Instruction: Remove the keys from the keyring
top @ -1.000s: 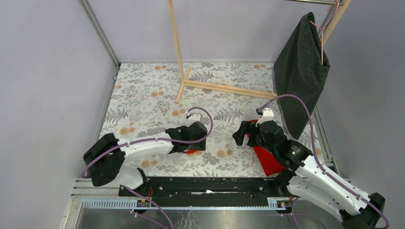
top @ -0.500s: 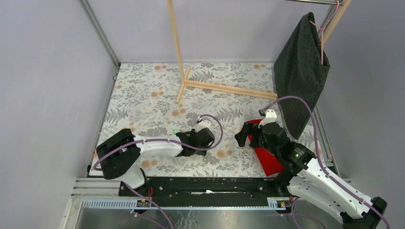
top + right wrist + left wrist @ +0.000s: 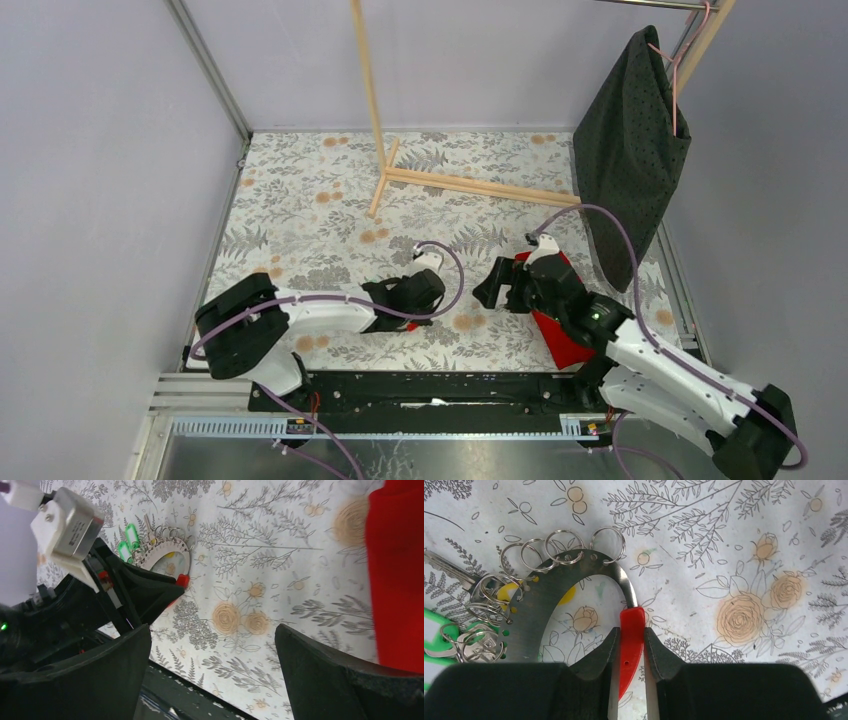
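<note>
Left end effector (image 3: 630, 641) nearly closed, pinching the red stretch of the keyring (image 3: 555, 580). Keyring flat on the floral worktop (image 3: 749, 555): grey arc, keys (image 3: 446, 564) bunched opposite the pinch. Right end effector (image 3: 212, 630) wide open, empty, beside keyring; red cloth (image 3: 395, 570) beyond. Grey walls.

keyring (image 3: 544, 590) on table (image 3: 734, 540), cloth (image 3: 395, 555) to its right
</note>
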You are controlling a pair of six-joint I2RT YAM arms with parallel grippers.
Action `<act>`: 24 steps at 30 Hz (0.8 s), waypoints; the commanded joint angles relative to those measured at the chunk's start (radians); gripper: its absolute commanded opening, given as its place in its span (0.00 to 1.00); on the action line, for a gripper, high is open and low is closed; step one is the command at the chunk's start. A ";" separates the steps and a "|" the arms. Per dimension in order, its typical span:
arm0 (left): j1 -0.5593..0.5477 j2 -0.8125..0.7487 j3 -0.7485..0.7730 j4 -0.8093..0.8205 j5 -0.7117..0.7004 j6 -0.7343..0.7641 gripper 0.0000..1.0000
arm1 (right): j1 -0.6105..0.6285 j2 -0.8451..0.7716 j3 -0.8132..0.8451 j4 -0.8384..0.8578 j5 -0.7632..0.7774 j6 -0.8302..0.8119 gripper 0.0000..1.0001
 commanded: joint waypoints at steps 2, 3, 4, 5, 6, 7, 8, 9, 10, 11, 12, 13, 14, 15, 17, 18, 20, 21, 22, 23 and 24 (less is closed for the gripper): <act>-0.005 -0.087 -0.029 0.066 0.047 0.031 0.06 | 0.006 0.103 -0.004 0.189 -0.073 0.146 1.00; -0.005 -0.096 -0.034 0.066 0.047 0.030 0.05 | 0.005 0.125 -0.006 0.218 -0.092 0.163 1.00; -0.005 -0.106 -0.039 0.067 0.045 0.030 0.05 | 0.005 0.148 -0.008 0.240 -0.099 0.180 1.00; -0.005 -0.114 -0.045 0.072 0.045 0.031 0.04 | 0.005 0.168 -0.011 0.256 -0.102 0.197 1.00; -0.005 -0.124 -0.053 0.076 0.046 0.030 0.04 | 0.005 0.190 -0.016 0.290 -0.105 0.213 1.00; -0.005 -0.133 -0.059 0.080 0.047 0.029 0.03 | 0.005 0.212 -0.019 0.321 -0.112 0.218 1.00; -0.005 -0.142 -0.067 0.085 0.050 0.028 0.02 | 0.005 0.235 -0.020 0.340 -0.115 0.225 1.00; -0.005 -0.152 -0.072 0.092 0.055 0.027 0.01 | 0.005 0.267 -0.019 0.356 -0.122 0.231 1.00; -0.005 -0.163 -0.078 0.097 0.058 0.025 0.01 | 0.006 0.282 -0.019 0.374 -0.130 0.236 1.00; -0.006 -0.176 -0.083 0.102 0.060 0.024 0.01 | 0.005 0.307 -0.018 0.389 -0.137 0.244 0.99; -0.006 -0.188 -0.087 0.108 0.064 0.025 0.01 | 0.006 0.338 -0.021 0.410 -0.146 0.252 0.98; -0.006 -0.201 -0.095 0.116 0.067 0.025 0.01 | 0.005 0.360 -0.025 0.438 -0.156 0.263 0.96; -0.006 -0.211 -0.100 0.123 0.071 0.026 0.01 | 0.005 0.386 -0.029 0.468 -0.169 0.273 0.94; -0.006 -0.219 -0.104 0.129 0.073 0.029 0.01 | 0.004 0.413 -0.032 0.497 -0.183 0.284 0.93; -0.006 -0.225 -0.108 0.135 0.082 0.035 0.01 | 0.005 0.474 -0.028 0.550 -0.211 0.299 0.91; -0.006 -0.225 -0.110 0.134 0.084 0.038 0.01 | 0.005 0.504 -0.024 0.574 -0.228 0.306 0.90; -0.006 -0.223 -0.110 0.135 0.088 0.041 0.01 | 0.005 0.568 -0.005 0.615 -0.266 0.311 0.87; -0.006 -0.225 -0.110 0.134 0.089 0.043 0.01 | 0.005 0.596 0.004 0.631 -0.281 0.313 0.85; -0.006 -0.225 -0.111 0.134 0.091 0.044 0.01 | 0.005 0.623 0.010 0.649 -0.296 0.319 0.84; -0.006 -0.225 -0.111 0.135 0.093 0.045 0.01 | 0.005 0.645 0.015 0.665 -0.307 0.325 0.82; -0.006 -0.224 -0.109 0.135 0.094 0.046 0.01 | 0.005 0.666 0.018 0.680 -0.316 0.332 0.81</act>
